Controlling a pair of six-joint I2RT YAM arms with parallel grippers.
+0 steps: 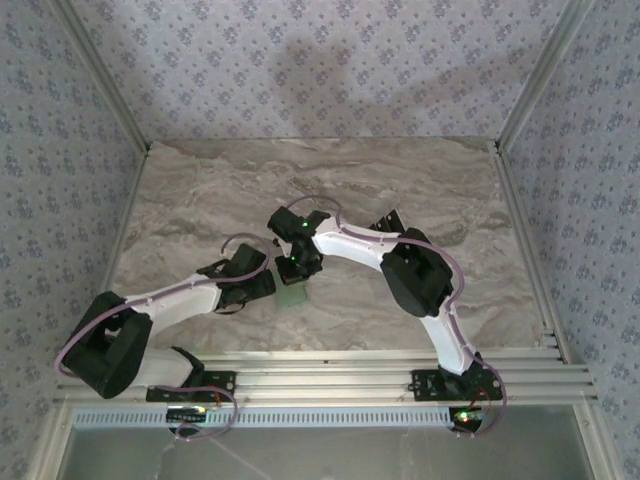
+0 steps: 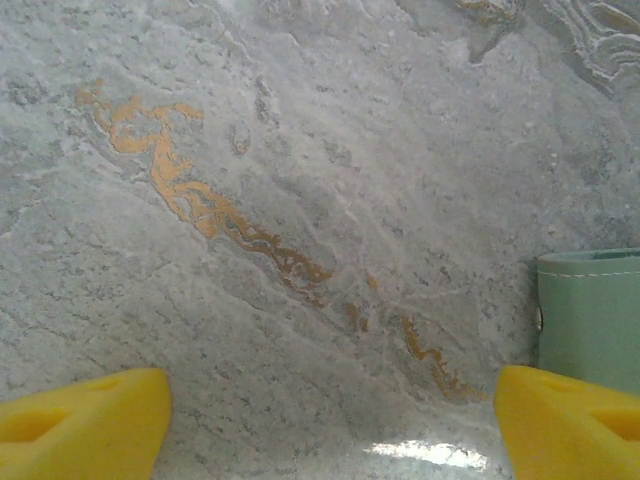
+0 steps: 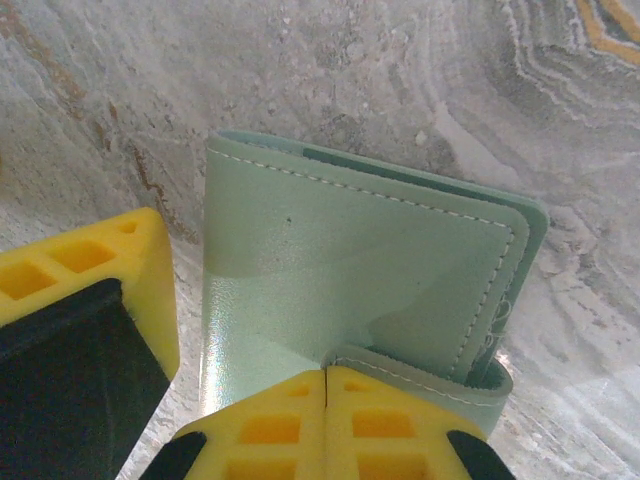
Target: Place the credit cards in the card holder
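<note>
The right gripper (image 3: pixel 325 388) has its two yellow fingers pressed flat together, the tips set at one edge of the card holder (image 3: pixel 350 270), where a stitched green flap curls up around them. Whether a layer of that flap is nipped between the pads cannot be told. I judge the closed tips are there to pin or prise the pouch so that its pocket can be reached. The left gripper (image 2: pixel 330 425) is spread wide with nothing between its fingers. It hangs low over bare marble, with the holder's edge just beside one fingertip, and it looks held ready as the free hand, perhaps to steady the pouch. The holder lies flat on the table (image 2: pixel 300 150), where the two arms meet.

The right wrist view gives the stitching, the lifted flap and a darker inner layer along the far edge. At its left is a yellow finger that I take for the left gripper's. The left wrist view gives the empty gap between the spread fingers. The top view gives the layout: both arms bent inward over one small green square
</note>
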